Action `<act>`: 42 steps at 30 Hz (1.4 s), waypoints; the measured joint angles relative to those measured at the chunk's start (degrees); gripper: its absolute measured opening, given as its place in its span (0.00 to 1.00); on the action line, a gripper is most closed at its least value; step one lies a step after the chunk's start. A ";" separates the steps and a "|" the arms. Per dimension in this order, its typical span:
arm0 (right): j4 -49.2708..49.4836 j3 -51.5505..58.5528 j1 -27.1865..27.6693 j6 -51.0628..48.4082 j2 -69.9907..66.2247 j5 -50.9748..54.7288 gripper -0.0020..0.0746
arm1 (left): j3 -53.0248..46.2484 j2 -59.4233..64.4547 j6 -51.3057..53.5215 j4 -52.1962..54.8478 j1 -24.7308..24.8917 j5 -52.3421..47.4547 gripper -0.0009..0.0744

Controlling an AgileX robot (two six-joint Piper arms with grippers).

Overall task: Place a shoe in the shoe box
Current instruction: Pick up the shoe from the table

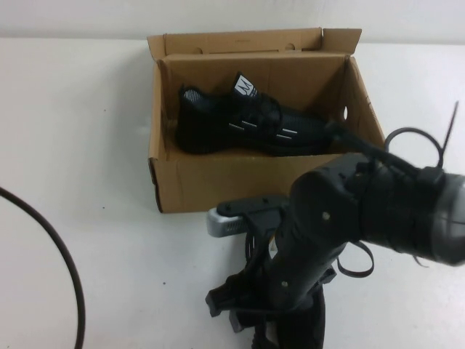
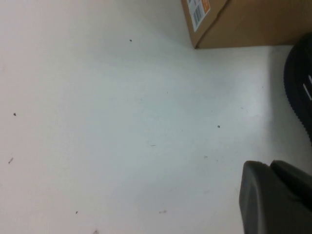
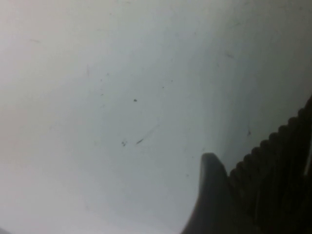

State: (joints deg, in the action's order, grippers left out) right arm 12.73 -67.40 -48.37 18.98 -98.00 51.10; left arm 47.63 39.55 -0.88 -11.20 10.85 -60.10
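Shoe box [image 1: 218,182] sits at mid counter [image 1: 80,145] toward the far edge, lid flap up at the back, open top. Inside it: the shoe [image 1: 251,123], black mesh w/ silver-white dashes on its side and white tongue label up. It lies on its sole along the box's length, heel end toward the counter's left edge, toe toward the right. Nothing else seen in the box.

Right arm [image 1: 341,218] fills the near-right of the counter, in front of the box's near wall. Right end effector [image 3: 210,195] is low over bare counter close to the near edge, well apart from the shoe and outside the box. Only a dark bit of it shows, so can't tell how far open it is or whether it has hold of anything. A black ridged sole [image 3: 280,165] sits just beside it.

Left end effector [image 2: 273,195] shows only in the left wrist view, well above white counter near a bottom corner of the box w/ an orange-and-white label [image 2: 199,10]. It is shut; nothing seen in it. Part of a second black sneaker [image 2: 298,83] lies on the counter just outside that corner.

Black cable [image 1: 62,254] curves across the near-left corner.
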 joint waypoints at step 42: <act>-14.63 -6.83 0.00 -34.24 19.78 17.05 0.02 | 0.00 0.04 12.71 -28.90 0.00 2.76 0.01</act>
State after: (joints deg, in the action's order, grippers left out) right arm -1.89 -74.23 -48.37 -15.26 -78.22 68.16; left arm 47.63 39.59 11.83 -40.10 10.85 -57.33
